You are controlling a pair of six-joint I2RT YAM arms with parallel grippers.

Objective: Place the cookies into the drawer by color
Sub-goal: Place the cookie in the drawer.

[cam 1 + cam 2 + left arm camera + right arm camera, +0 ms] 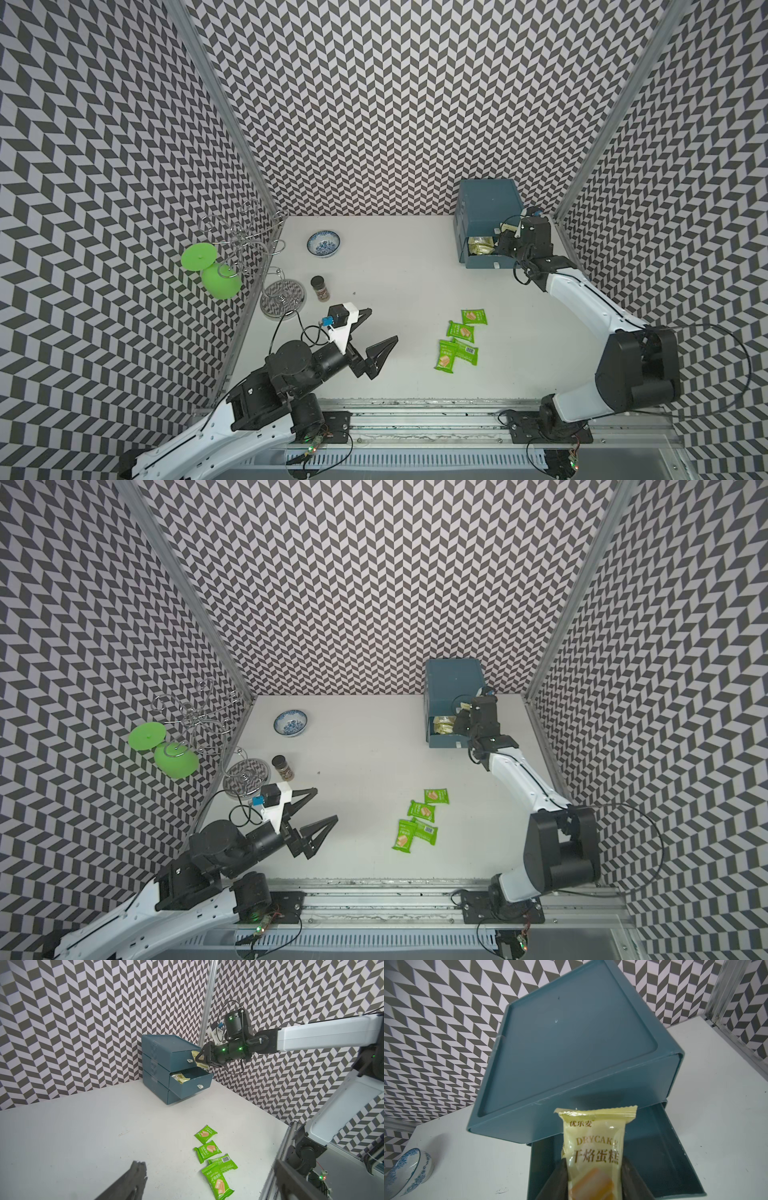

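Several bright green cookies lie together on the white table, among them one packet [473,316] [435,796] farthest back and another [217,1182] nearest my left arm. My left gripper [384,324] [326,803] hovers open and empty to their left; both fingers show in the left wrist view. The blue drawer unit [486,203] [164,1049] stands at the back right, its middle drawer [484,261] [191,1084] pulled out with pale yellow cookies [480,245] [180,1079] inside. My right gripper [500,241] [593,1178] is shut on a pale yellow cookie packet [593,1147] above that open drawer.
A blue-patterned bowl [323,244] [409,1172] sits at the back left. A brown spice jar [320,288] stands beside a wire rack's round base [282,298]. Green cups [221,282] hang on the rack at the left wall. A metal rail [415,405] runs along the front edge.
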